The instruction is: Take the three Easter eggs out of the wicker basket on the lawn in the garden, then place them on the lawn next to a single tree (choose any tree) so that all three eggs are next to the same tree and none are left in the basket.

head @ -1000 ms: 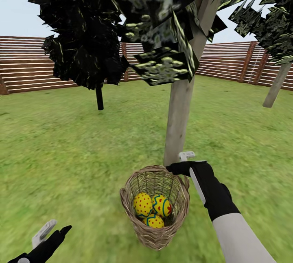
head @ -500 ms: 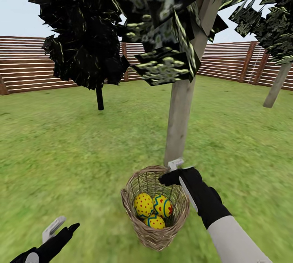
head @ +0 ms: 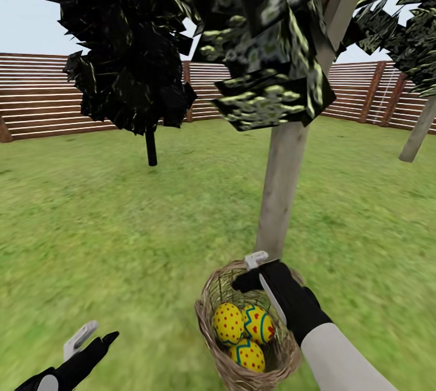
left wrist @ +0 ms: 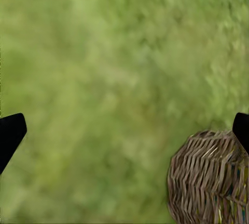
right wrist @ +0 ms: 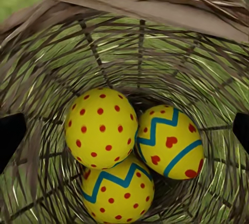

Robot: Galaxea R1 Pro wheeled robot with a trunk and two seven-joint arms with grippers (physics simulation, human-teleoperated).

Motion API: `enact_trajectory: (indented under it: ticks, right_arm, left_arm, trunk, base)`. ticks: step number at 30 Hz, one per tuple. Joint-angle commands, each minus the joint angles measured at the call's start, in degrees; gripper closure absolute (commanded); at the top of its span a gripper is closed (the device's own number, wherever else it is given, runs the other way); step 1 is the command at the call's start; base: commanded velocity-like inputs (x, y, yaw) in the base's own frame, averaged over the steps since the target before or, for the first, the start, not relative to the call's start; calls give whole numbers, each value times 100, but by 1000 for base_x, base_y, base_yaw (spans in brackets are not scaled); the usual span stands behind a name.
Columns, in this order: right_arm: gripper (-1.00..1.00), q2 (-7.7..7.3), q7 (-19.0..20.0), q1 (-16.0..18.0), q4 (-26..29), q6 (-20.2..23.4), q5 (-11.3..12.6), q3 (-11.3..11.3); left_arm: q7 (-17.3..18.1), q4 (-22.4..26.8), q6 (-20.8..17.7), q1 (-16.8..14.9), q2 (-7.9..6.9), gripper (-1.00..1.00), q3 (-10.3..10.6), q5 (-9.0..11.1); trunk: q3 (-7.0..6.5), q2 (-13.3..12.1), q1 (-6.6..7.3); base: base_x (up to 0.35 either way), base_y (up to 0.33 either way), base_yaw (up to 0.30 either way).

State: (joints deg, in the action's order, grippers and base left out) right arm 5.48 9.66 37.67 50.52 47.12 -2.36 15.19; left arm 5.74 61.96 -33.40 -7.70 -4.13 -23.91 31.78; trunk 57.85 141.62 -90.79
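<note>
Head view: the wicker basket [head: 249,330] stands on the lawn [head: 121,227] just in front of the pale-trunked tree [head: 284,191], with all three Easter eggs [head: 245,333] inside, touching one another. My right gripper [head: 253,270] hangs over the basket's far rim; I cannot tell its spread from here. My left gripper [head: 91,335] sits low above bare grass, well apart from the basket. A dark thin-trunked tree [head: 150,147] and the slatted fence [head: 36,100] stand behind. Left wrist view: my fingertips [left wrist: 11,133] sit at opposite edges, spread wide, nothing between; the basket's outer weave [left wrist: 207,177] shows beside the grass. Right wrist view: I look straight into the basket [right wrist: 140,31]; eggs [right wrist: 101,128] clustered at the bottom, fingertips [right wrist: 10,135] wide, holding nothing.
</note>
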Motion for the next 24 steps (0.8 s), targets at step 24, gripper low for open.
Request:
enact_trajectory:
  ticks: [24]
  right_arm:
    - [-100, 307, 9, 66, -976, -511, -9, -33]
  left_arm:
    - [-23, 462, -926, -5, 42, -100, -22, 30]
  trunk:
    - [59, 123, -67]
  base:
    - [20, 18, 0]
